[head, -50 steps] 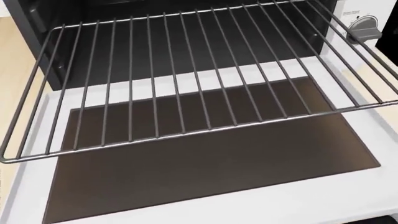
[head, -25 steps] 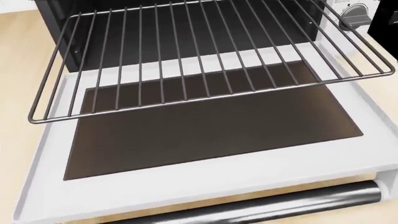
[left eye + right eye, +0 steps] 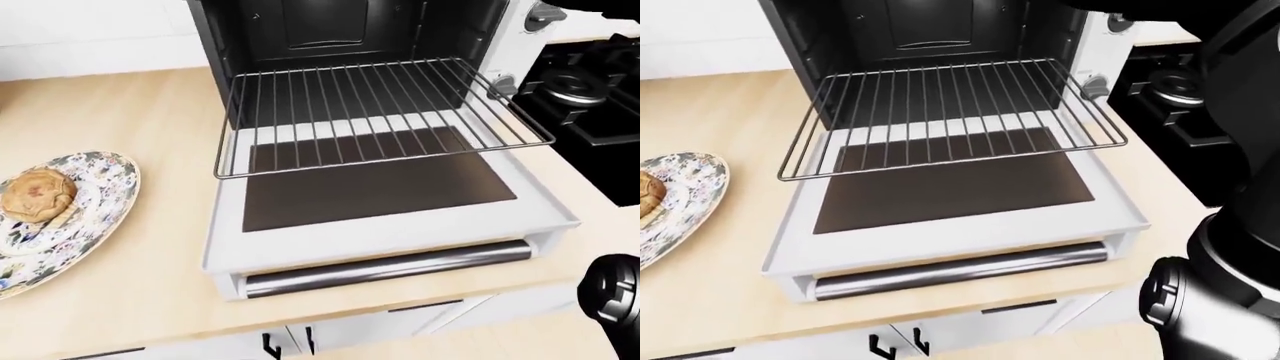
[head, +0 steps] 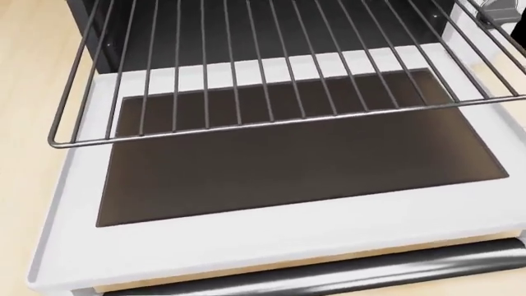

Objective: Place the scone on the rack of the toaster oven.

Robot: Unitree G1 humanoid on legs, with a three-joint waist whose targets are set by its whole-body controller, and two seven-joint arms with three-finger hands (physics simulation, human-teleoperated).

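The scone [image 3: 38, 196], round and golden brown, lies on a flowered plate [image 3: 112, 174] at the left of the left-eye view. The toaster oven [image 3: 350, 30] stands open, its wire rack [image 3: 370, 112] pulled out and bare above the lowered door's dark glass [image 3: 380, 184]. The head view shows only the rack [image 4: 271, 74] and door up close. My right arm [image 3: 1245, 112] rises black along the right edge of the right-eye view. Its hand is cut off by the top edge, well away from the scone. My left hand does not show.
The oven sits on a light wood counter [image 3: 130, 285] whose edge runs along the bottom. A steel handle bar [image 3: 390, 266] lines the door's near edge. Grey knobs [image 3: 503, 84] sit on the oven's right face. A black stove [image 3: 585, 94] lies to the right.
The head view has shifted as the camera moved. The rack and door now sit differently in the picture and the handle bar has come up into view at the bottom edge. Nothing else has moved.
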